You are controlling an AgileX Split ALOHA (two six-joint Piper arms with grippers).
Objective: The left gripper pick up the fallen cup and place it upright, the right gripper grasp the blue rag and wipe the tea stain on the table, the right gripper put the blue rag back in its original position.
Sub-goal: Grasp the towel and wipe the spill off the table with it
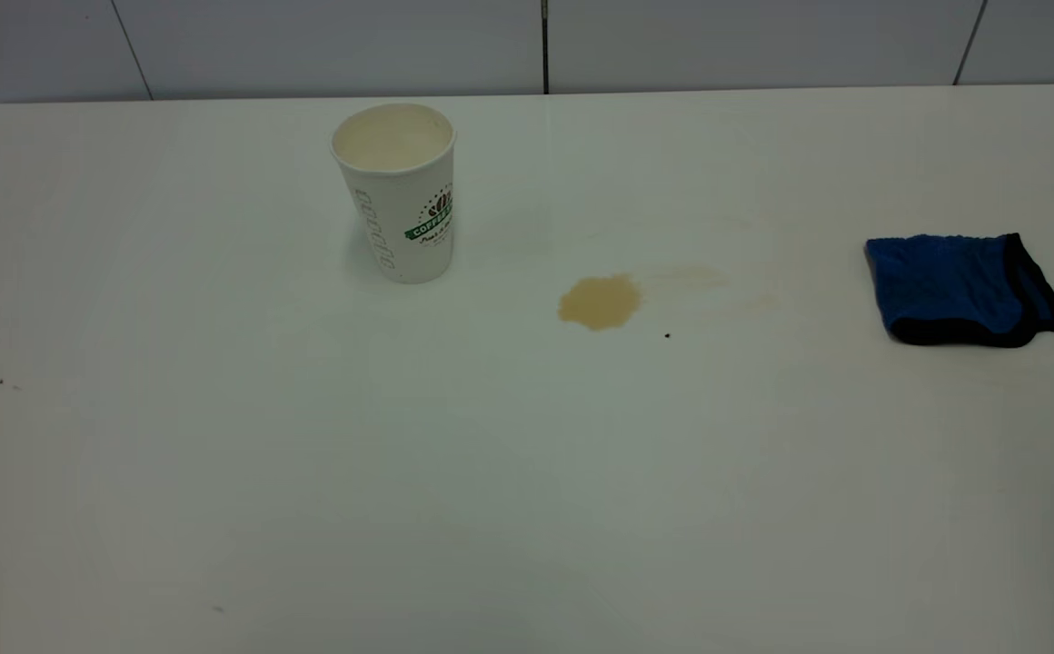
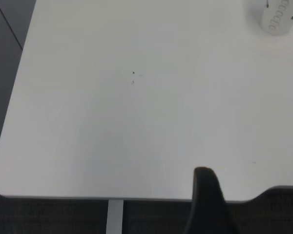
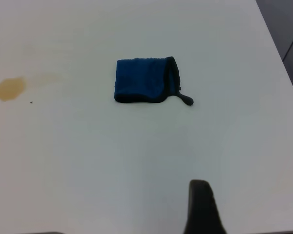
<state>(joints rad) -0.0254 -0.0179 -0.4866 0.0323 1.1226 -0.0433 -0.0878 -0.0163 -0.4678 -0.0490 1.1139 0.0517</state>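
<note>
Your cup (image 1: 394, 193) stands upright left of the tea stain (image 1: 599, 302); the blue rag (image 1: 954, 288) lies folded, well right of it. Both grippers (left (image 2: 205, 202), right (image 3: 201, 207)) sit back off the table edge; their opening can't be told.

We see a smooth, faintly glossy white worktop (image 1: 527, 509). The cup (image 1: 397, 193) looks like matt printed paper. Ahead of the right pincer (image 3: 201, 207), the rag (image 3: 145, 80) is fuzzy blue cloth with a black hem. The tea stain (image 1: 600, 302) looks flat and dull.
</note>
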